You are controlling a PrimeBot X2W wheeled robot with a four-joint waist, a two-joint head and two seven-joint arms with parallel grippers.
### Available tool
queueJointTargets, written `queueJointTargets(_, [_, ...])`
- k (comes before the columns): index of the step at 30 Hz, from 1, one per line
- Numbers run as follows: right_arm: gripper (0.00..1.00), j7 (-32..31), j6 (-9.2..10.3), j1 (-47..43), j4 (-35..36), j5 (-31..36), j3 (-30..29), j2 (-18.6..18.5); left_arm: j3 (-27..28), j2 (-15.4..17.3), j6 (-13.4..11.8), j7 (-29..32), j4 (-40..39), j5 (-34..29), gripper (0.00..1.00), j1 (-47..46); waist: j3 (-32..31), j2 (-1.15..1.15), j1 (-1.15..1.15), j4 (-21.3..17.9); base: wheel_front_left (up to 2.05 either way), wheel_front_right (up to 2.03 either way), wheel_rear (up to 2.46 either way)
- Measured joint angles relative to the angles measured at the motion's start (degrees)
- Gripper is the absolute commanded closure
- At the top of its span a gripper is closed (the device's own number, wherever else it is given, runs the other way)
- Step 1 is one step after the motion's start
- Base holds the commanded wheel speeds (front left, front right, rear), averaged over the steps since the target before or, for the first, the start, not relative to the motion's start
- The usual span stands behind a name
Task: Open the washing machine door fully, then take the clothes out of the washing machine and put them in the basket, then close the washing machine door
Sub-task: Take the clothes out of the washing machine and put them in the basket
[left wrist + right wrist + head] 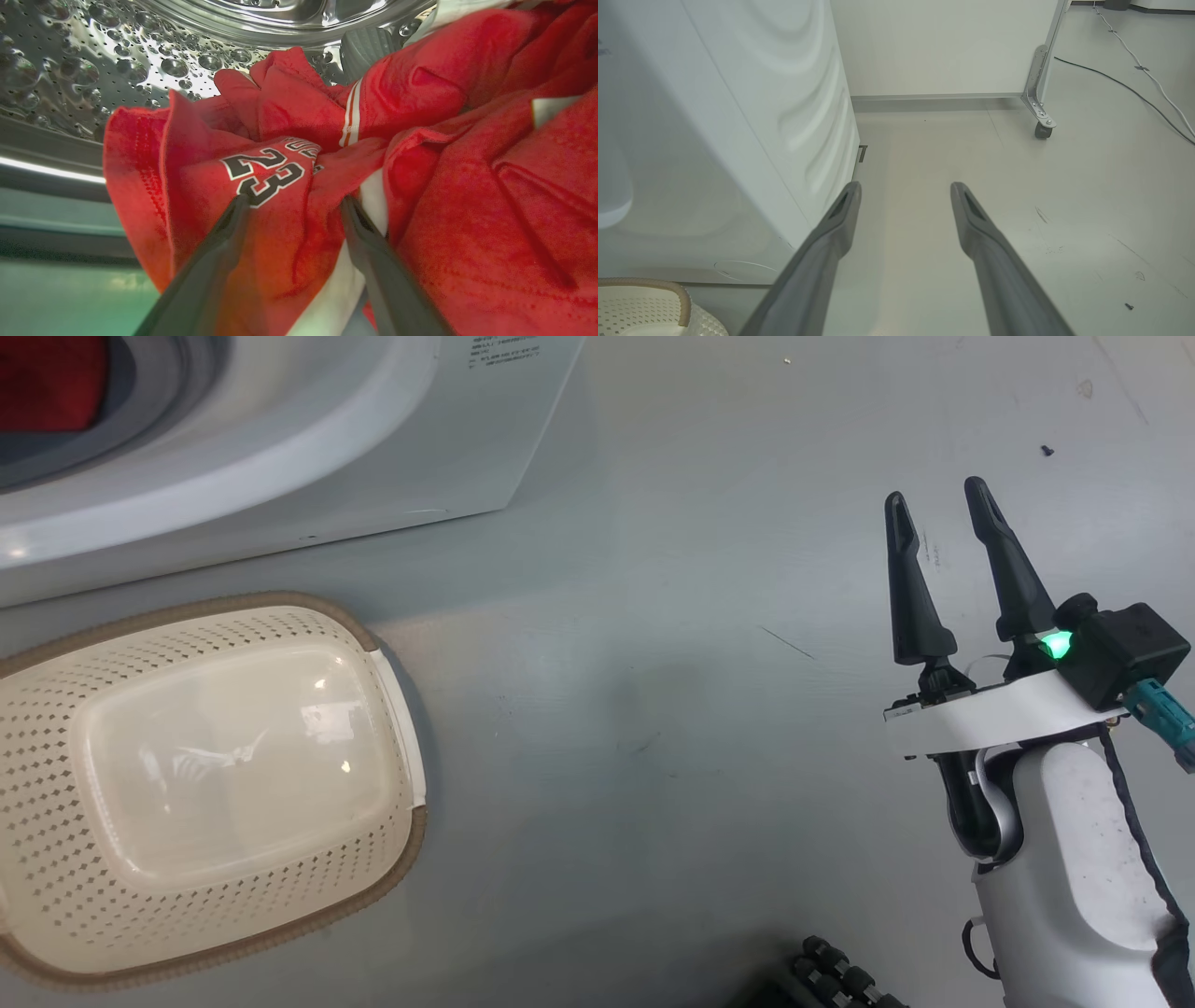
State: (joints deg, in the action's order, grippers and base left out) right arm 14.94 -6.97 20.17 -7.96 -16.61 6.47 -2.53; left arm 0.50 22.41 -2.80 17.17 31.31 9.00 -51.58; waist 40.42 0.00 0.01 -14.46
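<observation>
Left gripper [292, 205] jaws apart, tips in the clothes [444, 186], nothing clamped. Any thin bite on 1 fold may slip, missing the basket [355, 868].

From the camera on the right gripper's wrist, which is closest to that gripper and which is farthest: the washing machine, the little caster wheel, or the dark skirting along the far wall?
1. washing machine: close on that view's left, its white side running right beside the right gripper.
2. caster wheel: ahead and to the right, on the floor.
3. dark skirting: top right, well beyond the wheel.
</observation>
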Motion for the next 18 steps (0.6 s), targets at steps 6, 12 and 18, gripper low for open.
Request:
queueJointTargets(6, [0.0,0.0,0.0,0.4,-0.01,0.01,-0.19,0.0,-0.45,-0.01,-0.01,-0.15,1.87,-0.14,0.0,-1.82,0.39,0.0,0.0,-0.09,0.0,0.0,0.0])
queueJointTargets(12, [0.0,0.0,0.0,0.42,-0.02,0.02,-0.15,-0.01,-0.46,-0.03,-0.45,-0.36,3.93,-0.55,0.0,-3.94,0.64,0.0,0.0,-0.05,0.0,0.0,0.0])
queueJointTargets(18, [0.0,0.0,-0.01,0.43,-0.05,0.2,-0.19,-0.01,-0.16,-0.52,-0.51,-0.35,6.39,-0.45,1.0,-5.56,0.79,0.0,0.0,0.08,0.0,0.0,0.0])
